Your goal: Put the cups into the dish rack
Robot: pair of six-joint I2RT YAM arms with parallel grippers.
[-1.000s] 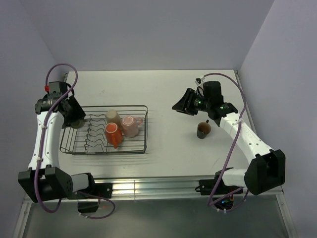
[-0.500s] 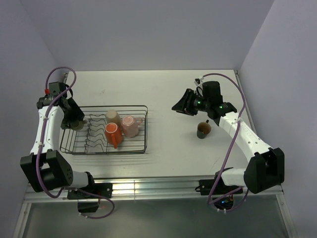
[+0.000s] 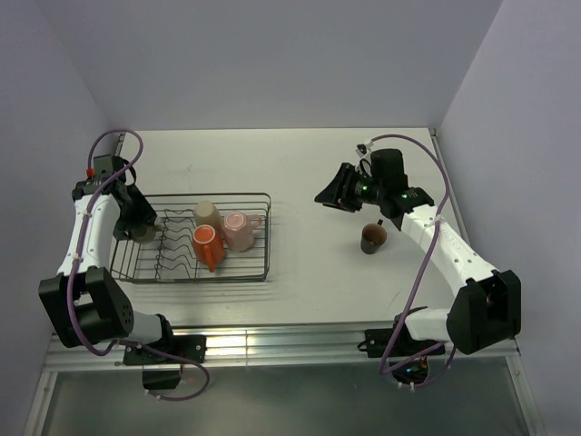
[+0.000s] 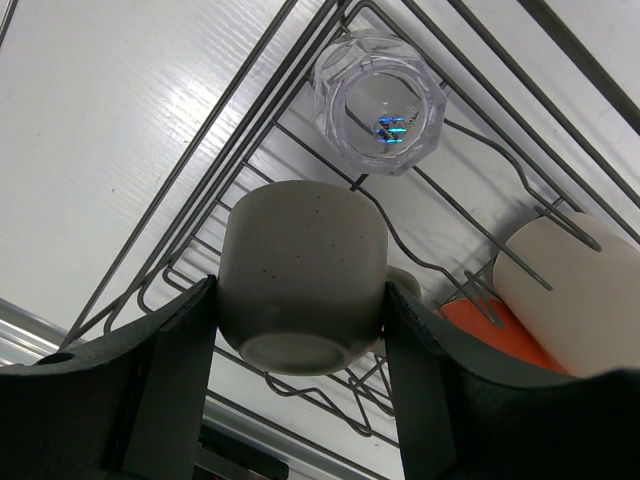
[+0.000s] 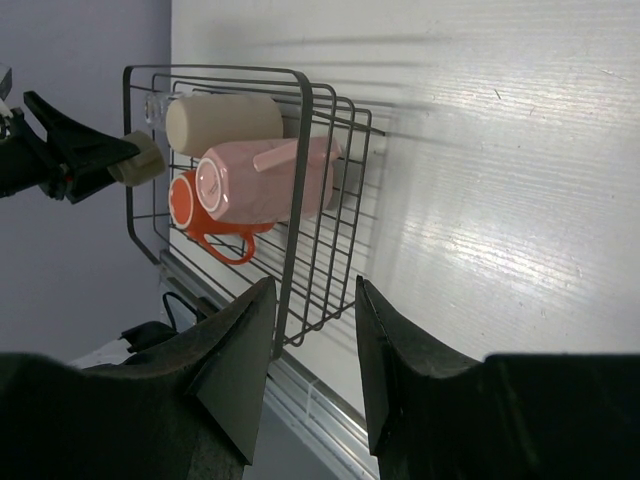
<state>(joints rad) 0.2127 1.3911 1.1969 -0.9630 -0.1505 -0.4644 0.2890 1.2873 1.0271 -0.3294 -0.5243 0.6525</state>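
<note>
- Olive cup (image 4: 300, 270) is pinched at its sides by my left tool (image 4: 300, 340), with its base toward the wrist camera.
- I have that cup over the left end of the rack (image 3: 227, 277); I can't tell whether it touches the wires.
- Just beyond it, the glass (image 4: 380, 85) stands in the rack's left far corner.
- Further right in the rack I see the tumbler (image 3: 207, 214) standing upside down, the pink mug (image 3: 240, 230) beside it and the orange mug (image 3: 207, 245) nearer me.
- The brown mug (image 3: 373, 238) stands upright on the desk (image 3: 309, 163), well apart from the rack.
- My right tool (image 3: 327, 195) hangs near that mug with its jaws apart, gripping nothing and facing the rack.
</note>
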